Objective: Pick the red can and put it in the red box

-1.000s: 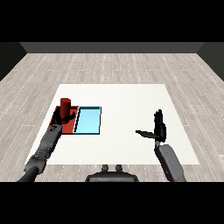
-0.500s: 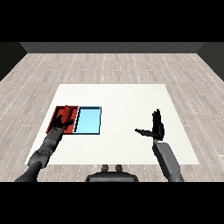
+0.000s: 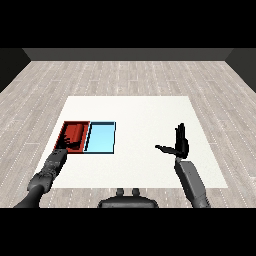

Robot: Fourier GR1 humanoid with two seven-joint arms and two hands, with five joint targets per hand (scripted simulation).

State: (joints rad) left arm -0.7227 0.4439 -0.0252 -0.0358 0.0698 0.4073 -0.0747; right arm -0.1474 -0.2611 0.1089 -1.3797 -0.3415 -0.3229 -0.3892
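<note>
Operator, your log: red can [image 3: 75,132] went from upright, raised over the red tray [image 3: 64,132], to lying inside it; left hand [image 3: 66,144] lowered to tray's near edge.

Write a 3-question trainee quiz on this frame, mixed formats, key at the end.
1. True or false: the red can lies inside the red tray.
2. Multiple choice: which thing sits directly to the right of the red tray, as the head view shows it? A) a green bowl B) the light blue tray C) a second can
3. Fill in: the right hand is held above the white table with straight fingers, so its state is ____.

Key
1. True; the left hand is at the tray's near edge.
2. B
3. open
</note>
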